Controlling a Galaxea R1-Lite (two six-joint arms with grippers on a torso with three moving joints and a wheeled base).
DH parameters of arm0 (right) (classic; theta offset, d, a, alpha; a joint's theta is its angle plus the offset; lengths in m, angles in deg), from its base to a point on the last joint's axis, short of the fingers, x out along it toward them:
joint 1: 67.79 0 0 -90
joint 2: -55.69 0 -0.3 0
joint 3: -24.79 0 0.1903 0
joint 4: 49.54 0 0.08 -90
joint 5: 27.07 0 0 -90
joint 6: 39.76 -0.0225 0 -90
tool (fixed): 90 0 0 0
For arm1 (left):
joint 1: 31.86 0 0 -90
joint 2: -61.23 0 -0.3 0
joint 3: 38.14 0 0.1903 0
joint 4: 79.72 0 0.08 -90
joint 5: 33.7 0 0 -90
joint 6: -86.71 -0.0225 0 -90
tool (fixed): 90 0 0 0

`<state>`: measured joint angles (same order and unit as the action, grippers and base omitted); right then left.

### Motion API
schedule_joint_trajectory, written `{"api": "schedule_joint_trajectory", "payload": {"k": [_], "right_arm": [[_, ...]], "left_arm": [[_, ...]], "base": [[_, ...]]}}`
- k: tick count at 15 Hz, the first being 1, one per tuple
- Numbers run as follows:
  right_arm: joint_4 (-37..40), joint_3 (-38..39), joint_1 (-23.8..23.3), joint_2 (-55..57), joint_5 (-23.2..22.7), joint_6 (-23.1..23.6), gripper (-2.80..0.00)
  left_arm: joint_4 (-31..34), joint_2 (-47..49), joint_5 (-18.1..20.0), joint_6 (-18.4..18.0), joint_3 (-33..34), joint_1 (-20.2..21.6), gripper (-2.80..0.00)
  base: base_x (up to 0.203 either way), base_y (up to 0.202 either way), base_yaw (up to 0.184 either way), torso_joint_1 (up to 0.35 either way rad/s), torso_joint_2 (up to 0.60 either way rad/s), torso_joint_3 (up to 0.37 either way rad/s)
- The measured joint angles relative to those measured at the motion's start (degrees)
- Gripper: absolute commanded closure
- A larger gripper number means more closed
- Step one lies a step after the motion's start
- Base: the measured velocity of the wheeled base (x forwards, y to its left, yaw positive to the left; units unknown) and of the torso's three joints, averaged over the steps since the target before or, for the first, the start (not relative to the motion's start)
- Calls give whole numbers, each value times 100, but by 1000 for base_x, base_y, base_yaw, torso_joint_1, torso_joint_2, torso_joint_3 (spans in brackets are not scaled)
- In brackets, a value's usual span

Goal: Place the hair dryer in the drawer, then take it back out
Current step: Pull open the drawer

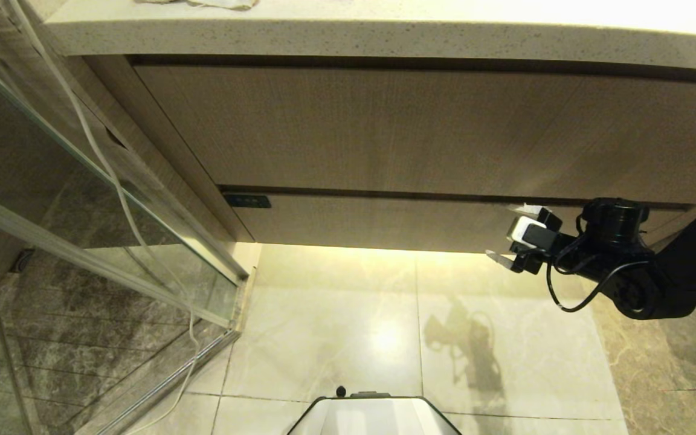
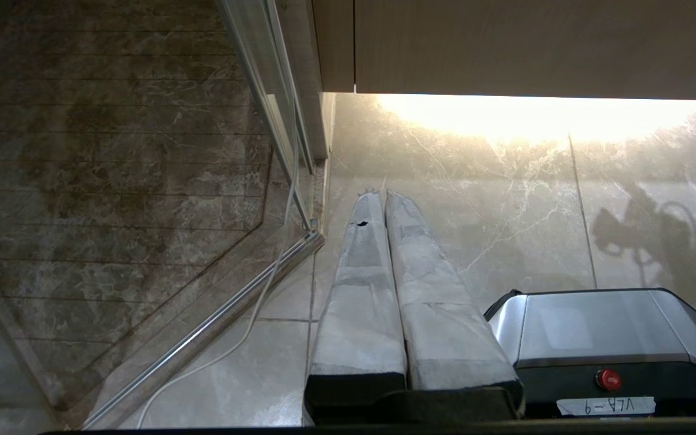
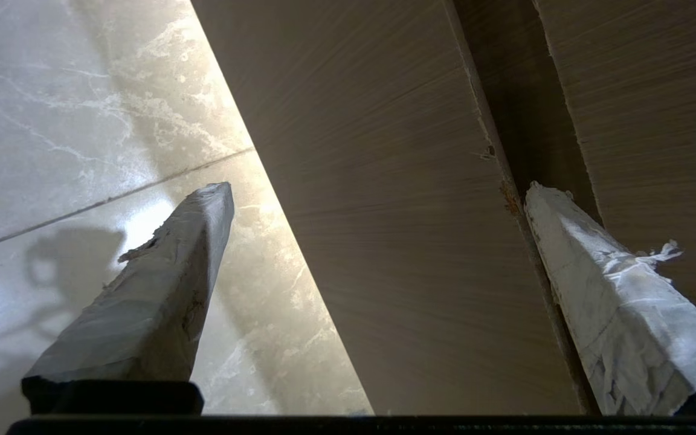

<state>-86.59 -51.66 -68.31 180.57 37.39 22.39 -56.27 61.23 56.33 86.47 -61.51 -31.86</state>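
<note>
The drawer (image 1: pixel 384 223) is the narrow wood-grain front low on the vanity, and it is closed. My right gripper (image 1: pixel 508 232) stands open at its right part. One finger (image 3: pixel 602 272) sits at the dark slit along the drawer's top edge, and the other (image 3: pixel 161 266) hangs below its bottom edge, over the floor. The drawer front (image 3: pixel 396 211) fills the space between them, and nothing is held. The hair dryer is out of view. My left gripper (image 2: pixel 382 194) is shut and empty, parked above the floor tiles.
A taller wood-grain panel (image 1: pixel 414 127) sits above the drawer under a stone countertop (image 1: pixel 354 36). A glass shower partition (image 1: pixel 82 199) with a hanging white cord (image 1: pixel 118 193) stands on the left. My base (image 1: pixel 372 417) is on pale floor tiles before the vanity.
</note>
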Motion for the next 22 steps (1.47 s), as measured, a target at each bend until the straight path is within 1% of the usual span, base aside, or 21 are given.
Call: {"api": "schedule_joint_trajectory", "payload": {"k": [5,9,13,22], "right_arm": [[-12,-409,0,269,-3,-29,-280],[-286,-665,4,480,5,-92,-280],[-348,-894,9,643,11,-145,-280],[-332,-968,1,821,118,-204,-280]], "left_arm": [[0,0,-2,0,0,0,0],[1,0,-2,0,0,0,0],[1,0,-2,-4,0,0,0],[1,0,-2,-5,0,0,0]], "base": [[0,0,0,0,0,0],[0,0,0,0,0,0],[0,0,0,0,0,0],[0,0,0,0,0,0]]}}
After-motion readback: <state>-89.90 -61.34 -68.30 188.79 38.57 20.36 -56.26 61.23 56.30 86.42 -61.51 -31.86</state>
